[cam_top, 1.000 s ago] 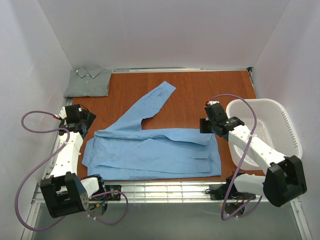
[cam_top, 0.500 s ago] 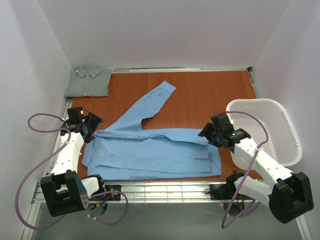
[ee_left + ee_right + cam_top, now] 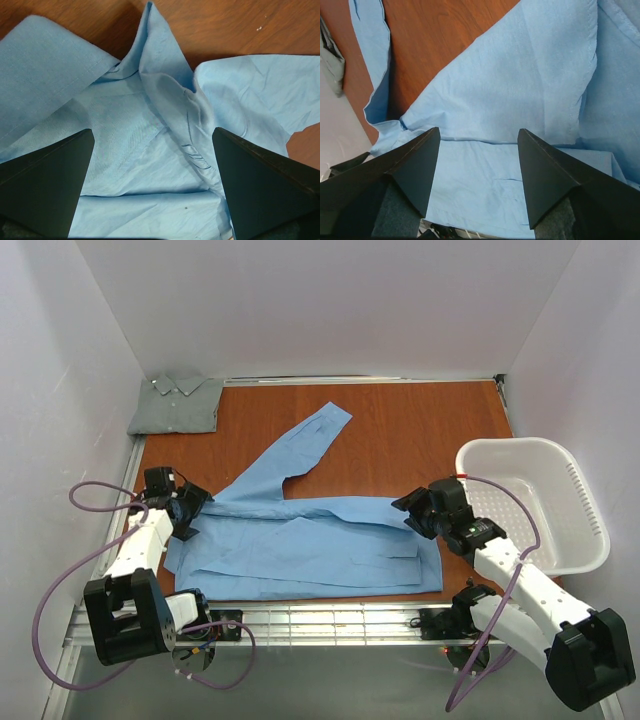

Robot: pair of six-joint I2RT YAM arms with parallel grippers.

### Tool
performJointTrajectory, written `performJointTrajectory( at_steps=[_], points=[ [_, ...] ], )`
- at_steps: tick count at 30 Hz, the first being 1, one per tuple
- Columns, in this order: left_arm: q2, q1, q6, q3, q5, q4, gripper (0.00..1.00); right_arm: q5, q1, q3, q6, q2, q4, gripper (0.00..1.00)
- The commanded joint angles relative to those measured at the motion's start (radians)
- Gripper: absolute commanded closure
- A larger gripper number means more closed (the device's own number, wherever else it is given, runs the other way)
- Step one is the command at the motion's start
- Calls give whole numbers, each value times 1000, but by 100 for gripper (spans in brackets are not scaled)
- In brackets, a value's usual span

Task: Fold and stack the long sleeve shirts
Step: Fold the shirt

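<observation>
Both sets of jaws gape, nothing held. Light blue shirt [image 3: 310, 535] lies spread between left gripper [image 3: 193, 509] and right gripper [image 3: 411, 512] on the reddish wood table [image 3: 420, 430] (white walls [image 3: 330, 300] all round). Folded grey-green shirt [image 3: 178, 405] sits well beyond the left gripper.

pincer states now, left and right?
Left pincer: open above the light blue shirt, holding nothing.
Right pincer: open above the same shirt, holding nothing.

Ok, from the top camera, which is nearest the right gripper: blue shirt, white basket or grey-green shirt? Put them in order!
From the right gripper:
1. Light blue shirt, right beneath it.
2. White laundry basket, just to its right.
3. Grey-green shirt, folded in the far left corner.
</observation>
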Motion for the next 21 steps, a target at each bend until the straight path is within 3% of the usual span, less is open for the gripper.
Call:
performJointTrajectory(
  at_steps=[1, 10, 21],
  points=[
    [11, 6, -17, -19, 2, 23, 9, 33, -19, -50, 132, 5, -100, 41],
    [66, 13, -40, -42, -89, 17, 10, 72, -17, 109, -141, 82, -133, 39],
    [96, 153, 4, -19, -139, 4, 11, 63, 76, 154, -111, 156, -100, 38]
  ],
)
